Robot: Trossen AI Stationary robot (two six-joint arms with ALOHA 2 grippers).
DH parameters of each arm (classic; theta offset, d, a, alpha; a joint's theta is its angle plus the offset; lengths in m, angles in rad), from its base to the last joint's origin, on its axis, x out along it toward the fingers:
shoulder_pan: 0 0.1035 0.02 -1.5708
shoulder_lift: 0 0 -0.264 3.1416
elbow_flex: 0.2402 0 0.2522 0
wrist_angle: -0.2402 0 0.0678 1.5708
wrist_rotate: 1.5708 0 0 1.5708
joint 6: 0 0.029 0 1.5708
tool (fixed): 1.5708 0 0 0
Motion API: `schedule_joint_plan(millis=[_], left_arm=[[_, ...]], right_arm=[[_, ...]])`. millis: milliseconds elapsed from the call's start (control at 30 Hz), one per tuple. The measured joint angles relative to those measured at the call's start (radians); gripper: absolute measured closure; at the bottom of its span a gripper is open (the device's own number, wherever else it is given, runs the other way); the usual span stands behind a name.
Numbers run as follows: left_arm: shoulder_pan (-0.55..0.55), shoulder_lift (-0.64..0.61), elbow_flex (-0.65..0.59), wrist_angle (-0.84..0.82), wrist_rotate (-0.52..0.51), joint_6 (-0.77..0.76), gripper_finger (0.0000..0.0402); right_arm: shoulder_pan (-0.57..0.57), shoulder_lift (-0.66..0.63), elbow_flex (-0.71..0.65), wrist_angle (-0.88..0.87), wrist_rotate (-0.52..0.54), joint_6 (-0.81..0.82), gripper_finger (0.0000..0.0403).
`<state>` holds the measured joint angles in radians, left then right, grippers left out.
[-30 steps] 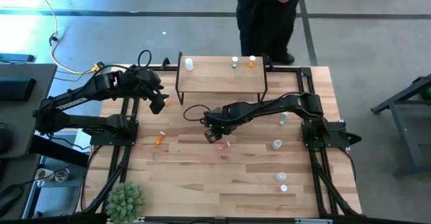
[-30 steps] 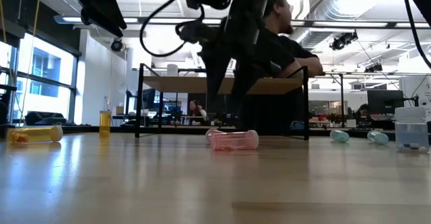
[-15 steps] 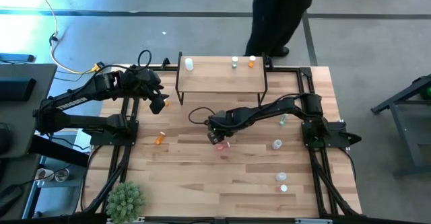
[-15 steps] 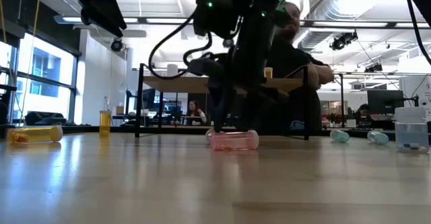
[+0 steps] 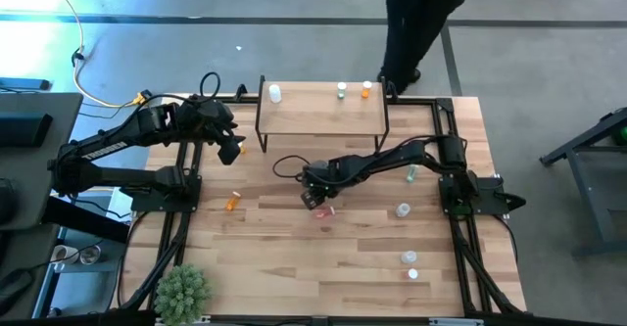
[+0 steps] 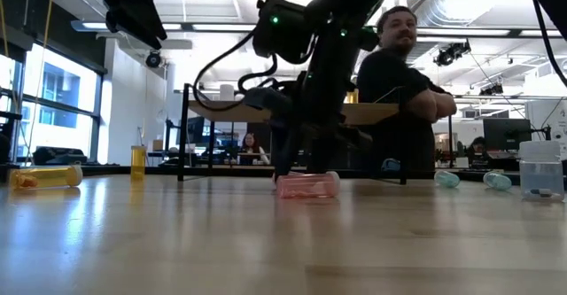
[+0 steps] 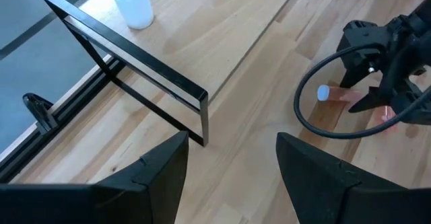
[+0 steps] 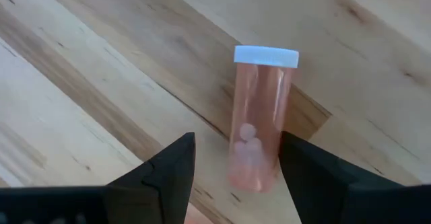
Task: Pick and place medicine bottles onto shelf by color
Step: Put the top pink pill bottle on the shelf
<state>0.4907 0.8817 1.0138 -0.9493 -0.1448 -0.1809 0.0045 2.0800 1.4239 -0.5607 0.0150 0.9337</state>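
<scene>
Right gripper (image 8: 232, 177) fingers open astride lying pink bottle (image 8: 259, 116) on desk (image 8: 101, 62); light, slick, rolls, so grab mid-body; left gripper (image 7: 229, 177) open, idle near shelf (image 7: 222, 29)

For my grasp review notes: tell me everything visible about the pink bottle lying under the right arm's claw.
The pink bottle is a small translucent pink cylinder, plastic by its look, with a white cap on one end and a few pale pills inside. It lies on its side on the wooden table, in front of the shelf. The right claw is open above it, one finger on either side; no contact with the bottle is visible.
</scene>
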Motion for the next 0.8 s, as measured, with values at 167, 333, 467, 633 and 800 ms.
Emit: schedule_joint_plan(millis=[167, 333, 467, 633, 800], left_arm=[[0.0, 0.0, 0.0, 0.0, -0.001, 0.0, 0.0186], [0.0, 0.0, 0.0, -0.016, 0.004, 0.0, 0.0186], [0.0, 0.0, 0.0, -0.044, 0.051, 0.001, 0.0186], [0.0, 0.0, 0.004, -0.077, 0.164, 0.004, 0.0186], [0.0, 0.0, 0.049, -0.145, 0.233, 0.064, 0.0186]], right_arm=[[-0.006, 0.0, 0.0, -0.007, -0.023, -0.017, 0.024], [-0.006, 0.002, 0.002, -0.012, -0.029, -0.019, 0.03], [-0.006, 0.002, 0.003, -0.009, -0.044, -0.065, 0.0326], [-0.005, -0.008, 0.003, 0.006, -0.091, -0.15, 0.033], [-0.003, -0.072, 0.003, 0.061, -0.092, -0.21, 0.0328]])
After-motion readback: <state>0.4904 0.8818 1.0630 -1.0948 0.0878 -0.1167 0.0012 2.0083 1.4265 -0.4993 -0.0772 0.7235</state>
